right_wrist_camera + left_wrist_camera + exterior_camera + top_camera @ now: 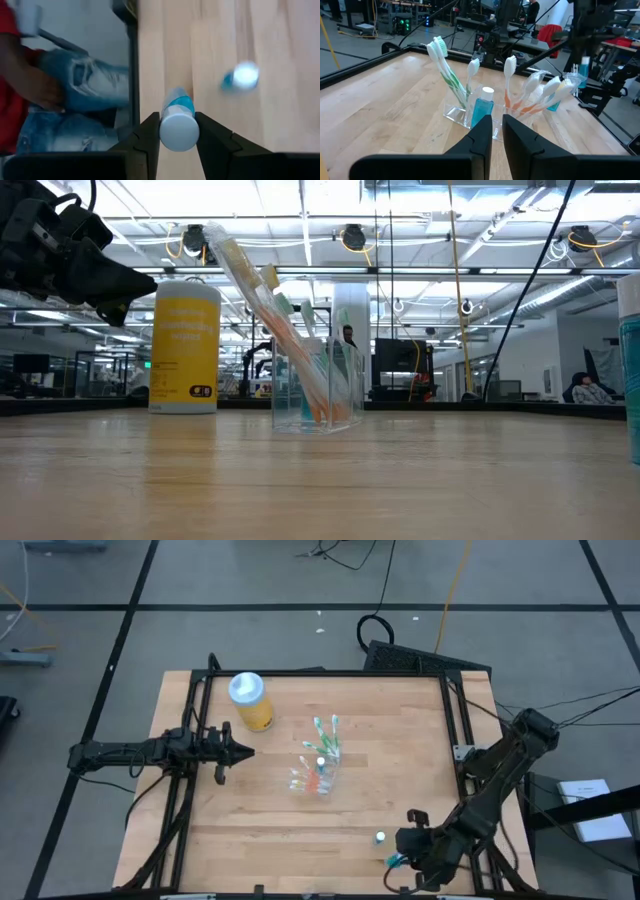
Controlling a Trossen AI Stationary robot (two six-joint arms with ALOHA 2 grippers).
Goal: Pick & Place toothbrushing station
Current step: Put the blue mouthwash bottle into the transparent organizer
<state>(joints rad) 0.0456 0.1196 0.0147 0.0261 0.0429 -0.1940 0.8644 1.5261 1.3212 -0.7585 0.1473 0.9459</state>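
Low view cuts off a tube (630,370) at its edge. Cup (318,778) holds toothbrushes (327,738). Right gripper (178,131) is clamped on a second tube (178,122); left gripper (493,131) is nearly closed, empty.

The left arm reached in level from the table's left edge, its wrist straight. The left gripper (243,751) pointed right toward the table's middle, its two dark fingers (481,136) nearly together with only a slim gap and nothing between them. The right arm bent down over the near right corner, where the right gripper (178,131) clamped a small teal white-capped tube (178,122).
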